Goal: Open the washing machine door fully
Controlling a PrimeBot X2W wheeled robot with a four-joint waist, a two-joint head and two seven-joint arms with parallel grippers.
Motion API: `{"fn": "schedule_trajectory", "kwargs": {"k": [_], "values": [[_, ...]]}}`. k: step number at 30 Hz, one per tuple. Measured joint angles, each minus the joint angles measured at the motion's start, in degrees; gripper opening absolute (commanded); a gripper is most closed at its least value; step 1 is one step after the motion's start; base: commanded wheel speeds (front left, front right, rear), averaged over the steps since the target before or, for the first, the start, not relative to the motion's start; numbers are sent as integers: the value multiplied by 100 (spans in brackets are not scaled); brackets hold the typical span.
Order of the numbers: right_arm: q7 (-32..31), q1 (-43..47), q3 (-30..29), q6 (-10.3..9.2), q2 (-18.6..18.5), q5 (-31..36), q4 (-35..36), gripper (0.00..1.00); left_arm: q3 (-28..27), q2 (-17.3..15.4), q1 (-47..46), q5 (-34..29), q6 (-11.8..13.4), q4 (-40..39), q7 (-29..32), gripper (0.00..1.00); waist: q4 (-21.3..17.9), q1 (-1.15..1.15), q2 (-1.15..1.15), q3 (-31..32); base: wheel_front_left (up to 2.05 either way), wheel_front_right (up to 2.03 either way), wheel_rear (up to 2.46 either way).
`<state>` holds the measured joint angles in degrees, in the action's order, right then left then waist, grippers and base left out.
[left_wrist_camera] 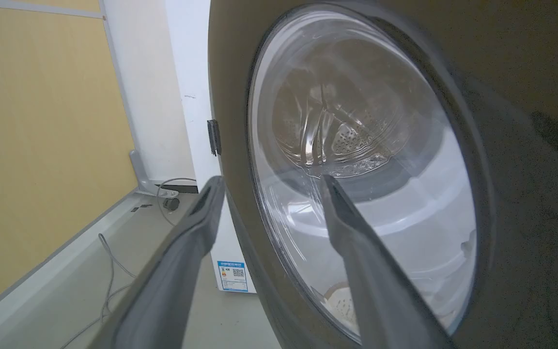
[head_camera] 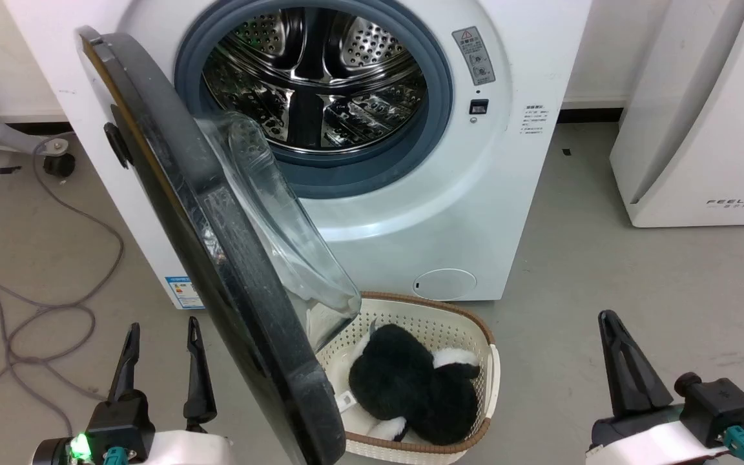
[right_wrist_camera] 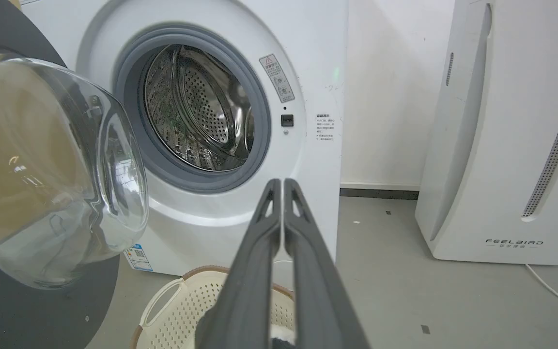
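The washing machine is a white front-loader whose grey ring and steel drum are exposed. Its door, a glossy black disc with a bulging glass bowl, hangs swung out toward me, hinged on the left. In the left wrist view the door's outer face and glass loom close. My left gripper is open at the lower left, just left of the door's outer side; its fingers are not yet around the door rim. My right gripper is shut and empty at the lower right; the right wrist view shows its fingers pressed together.
A cream perforated basket holding a black and white plush toy stands on the floor below the door. A white FEELBIRD appliance stands at the right. Grey cables lie on the floor at the left. A small round filter cap sits low on the machine.
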<state>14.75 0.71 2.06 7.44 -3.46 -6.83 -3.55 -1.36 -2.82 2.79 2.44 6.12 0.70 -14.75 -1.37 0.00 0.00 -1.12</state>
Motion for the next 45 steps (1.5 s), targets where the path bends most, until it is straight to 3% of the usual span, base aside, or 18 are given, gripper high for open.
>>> {"fn": "schedule_trajectory", "kwargs": {"k": [2, 9, 10, 11, 12, 13, 29, 37, 45], "values": [[0, 3, -30, 0, 10, 60, -20, 100, 3, 0, 1, -13, 0, -4, 0, 100, 16, 0, 0, 1, 0, 0, 0], [0, 26, -110, 0, 26, 119, -24, 100, -18, -1, 44, -22, 74, -18, 0, 100, 44, 0, 0, 33, 0, 0, 0], [0, 27, -114, 0, 27, 114, -38, 100, -22, 0, 53, -23, 77, -18, 0, 91, 46, 0, 0, 37, 0, 0, 0], [0, 30, -112, 0, 27, 105, -54, 100, -36, 0, 55, -24, 77, -22, 0, 42, 48, 0, 0, 41, 0, 0, 0], [0, 32, -115, 0, 29, 94, -66, 100, -49, 0, 55, -24, 77, -33, 0, 11, 51, 0, 0, 44, 0, 0, 0], [0, 34, -120, 0, 29, 83, -81, 100, -66, 0, 55, -24, 77, -37, 0, 0, 52, 0, 0, 47, 0, 0, 0], [0, 131, -130, 0, 33, -110, -132, 100, -404, -24, -415, 19, -52, -1232, -1, 0, 147, 0, 0, 116, 0, 0, 0], [0, 155, -118, 0, 33, -176, -119, 100, 179, -18, -549, -43, -358, -2128, -1, 0, 185, 0, 0, 188, 0, 0, 0], [0, 216, -89, 0, 34, -177, -55, 100, 1073, -13, -593, -199, -690, -2468, -1, 0, 263, 0, 0, 240, 0, 0, 0]]}}
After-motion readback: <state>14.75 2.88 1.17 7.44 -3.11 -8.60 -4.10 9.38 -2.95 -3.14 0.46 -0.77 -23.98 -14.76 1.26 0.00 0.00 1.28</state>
